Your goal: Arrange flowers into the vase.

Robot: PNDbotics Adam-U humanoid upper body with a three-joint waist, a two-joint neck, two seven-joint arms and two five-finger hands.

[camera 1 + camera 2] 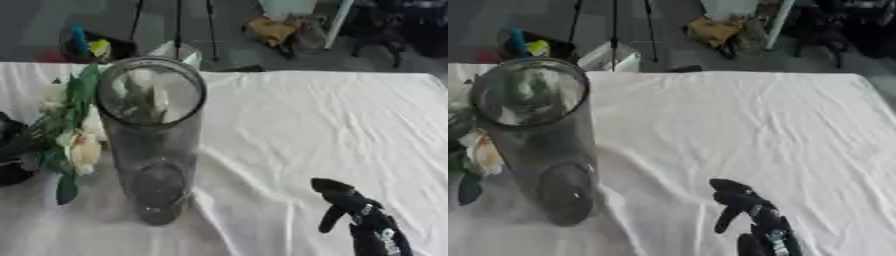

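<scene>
A tall clear glass vase point(153, 145) stands upright on the white tablecloth point(315, 125) at the left, its round mouth facing me. Just left of it, outside the glass, hangs a bunch of flowers point(83, 150) with cream blooms and green leaves; some leaves reach up beside the vase's rim. My left hand point(10, 150) shows as a dark shape at the left edge, shut on the stems of the bunch. My right hand point(354, 207) rests at the lower right, fingers up and relaxed, holding nothing, well apart from the vase.
Past the table's far edge is the floor with tripod legs point(178, 30), a dark basket point(92, 47) holding blue and yellow things, a white box point(610, 57) and a yellow cloth heap point(273, 29). The wrinkled cloth spreads right of the vase.
</scene>
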